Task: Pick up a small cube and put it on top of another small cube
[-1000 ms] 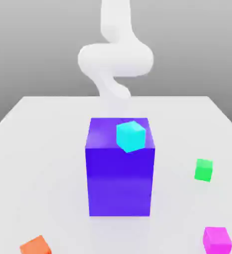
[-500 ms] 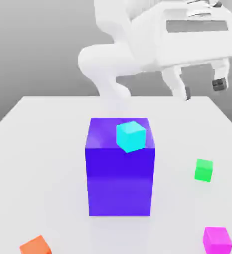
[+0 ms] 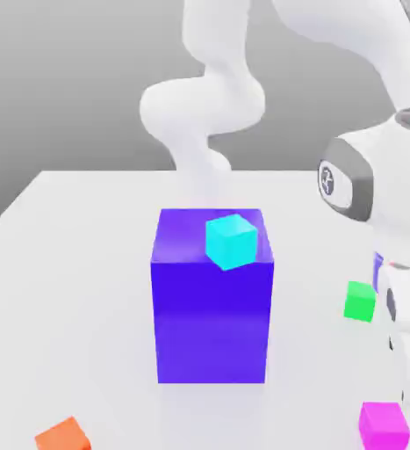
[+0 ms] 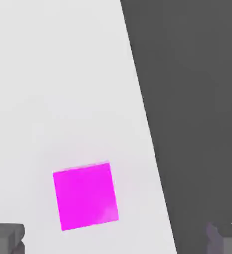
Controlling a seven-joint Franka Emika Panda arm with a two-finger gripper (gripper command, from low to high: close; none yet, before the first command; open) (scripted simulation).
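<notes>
Exterior view: four small cubes (image 3: 384, 426), one big block (image 3: 212, 321); hand view: one pincer (image 4: 116, 239), fingers apart.

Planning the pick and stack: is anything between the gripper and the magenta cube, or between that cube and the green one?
Nothing visible: open table lies between magenta cube and green cube, and before the gripper.

A pale, plain counter (image 3: 85, 290) is stretching under bright, even light, and a smooth grey backdrop (image 3: 59, 79) is rising behind
</notes>
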